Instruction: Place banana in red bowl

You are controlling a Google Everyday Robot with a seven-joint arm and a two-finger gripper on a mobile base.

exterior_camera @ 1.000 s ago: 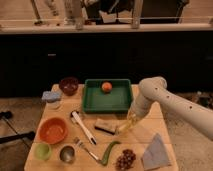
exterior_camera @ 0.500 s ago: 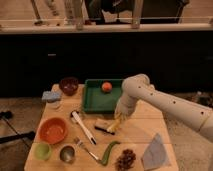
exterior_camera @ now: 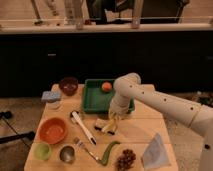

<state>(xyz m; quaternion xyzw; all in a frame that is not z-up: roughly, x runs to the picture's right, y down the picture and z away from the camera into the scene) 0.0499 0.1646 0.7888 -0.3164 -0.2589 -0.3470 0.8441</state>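
Since half a second ago the arm has swung a little further left over the table (exterior_camera: 142, 131), so the gripper (exterior_camera: 113, 121) now sits right at the banana (exterior_camera: 105, 128), just in front of the green tray (exterior_camera: 92, 100). The banana shows as a small, beige straight block with a black long side, lying flat on the wood where it lay before.

Its right-hand part, as the camera sees it, merges with the yellowish tip of the gripper, and the wrist covers what lies above, so where one stops and the other starts is hard to make out. The gripper looks to be touching the fruit, but how wide it stands and whether it has hold of anything I cannot tell.

The banana's free end pokes out to the view's left of the gripper, slightly nearer the camera. The red bowl (exterior_camera: 52, 131) lies well apart from the gripper, further left, past a white-handled utensil (exterior_camera: 83, 128). An orange fruit (exterior_camera: 106, 86) sits in the tray behind the gripper.
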